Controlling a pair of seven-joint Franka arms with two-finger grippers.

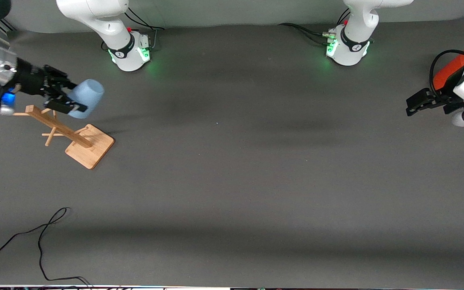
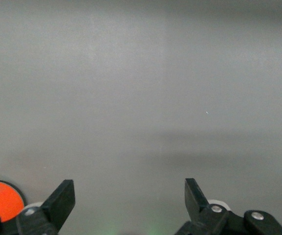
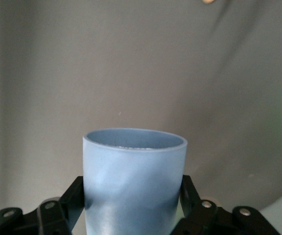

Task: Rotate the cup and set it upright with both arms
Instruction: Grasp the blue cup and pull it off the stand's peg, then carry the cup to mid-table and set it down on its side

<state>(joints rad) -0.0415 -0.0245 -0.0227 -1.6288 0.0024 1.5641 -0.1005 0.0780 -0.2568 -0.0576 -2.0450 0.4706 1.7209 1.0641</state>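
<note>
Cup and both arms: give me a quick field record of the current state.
cup: light blue, held in the air over the wooden rack, tilted, open end pointing away from the end effector
right end effector: shut on the cup's sides
left end effector: open, empty, high over the table at the left arm's end, waiting
wooden rack: pegs on a slanted post, flat base on the table
orange part of the left arm: beside the left end effector
cable: loose on the table, nearer the front camera
</note>
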